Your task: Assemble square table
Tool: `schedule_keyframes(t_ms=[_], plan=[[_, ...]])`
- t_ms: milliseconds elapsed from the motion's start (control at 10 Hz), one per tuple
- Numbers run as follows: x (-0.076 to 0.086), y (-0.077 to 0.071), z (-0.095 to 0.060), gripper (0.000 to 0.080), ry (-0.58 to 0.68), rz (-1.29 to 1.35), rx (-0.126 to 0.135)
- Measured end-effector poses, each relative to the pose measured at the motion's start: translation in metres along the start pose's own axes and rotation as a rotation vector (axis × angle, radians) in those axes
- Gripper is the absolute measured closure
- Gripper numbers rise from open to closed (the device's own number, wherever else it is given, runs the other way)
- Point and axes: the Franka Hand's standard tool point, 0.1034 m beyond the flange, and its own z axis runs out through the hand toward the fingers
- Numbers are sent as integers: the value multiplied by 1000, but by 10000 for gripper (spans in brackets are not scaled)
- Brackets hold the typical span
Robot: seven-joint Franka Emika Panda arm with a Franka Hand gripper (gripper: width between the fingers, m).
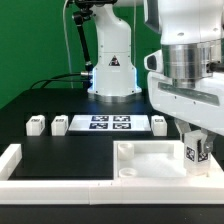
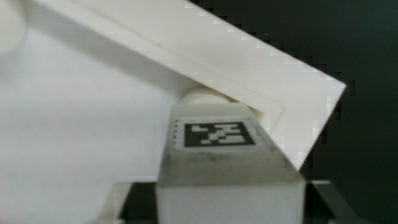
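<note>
- The slab (image 1: pixel 140 160) lay flat at the near edge of the table (image 1: pixel 60 145), towards the exterior view's right, against the rail (image 1: pixel 20 160).
- The jaws were closed on one leg (image 1: pixel 196 152), gripping its sides and holding it upright at the slab's right corner; the wrist view showed the leg (image 2: pixel 217 140) just inside that raised corner.
- Whether the leg was seated or only hovering could not be told.
- Three more legs lay loose farther back: two (image 1: pixel 36 124) (image 1: pixel 60 123) left of the marker board (image 1: pixel 105 124) and one (image 1: pixel 160 123) right of it.
- I judged the task to be early, with the first leg at its corner and three yet to fetch.
- Room was tight at the corner, where the slab's raised rim closed in two sides of the leg and the rail ran just beside it.
- The middle of the table, between the slab and the loose legs, was bare and gave room to travel.
</note>
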Motion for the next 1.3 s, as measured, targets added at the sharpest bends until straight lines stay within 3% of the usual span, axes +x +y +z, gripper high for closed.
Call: schedule_keyframes(t_ms=[400, 500, 600, 700, 900, 1100, 1300], plan=[[-1, 0, 0, 503, 0, 18, 0], [-5, -1, 0, 297, 2, -143, -1], [-5, -1, 0, 297, 5, -323, -1], [-3, -1, 0, 181, 6, -478, 0], [-3, -1, 0, 159, 6, -569, -2], [-1, -1, 0, 151, 13, -823, -11], [-1, -3, -2, 150, 50, -1200, -51]])
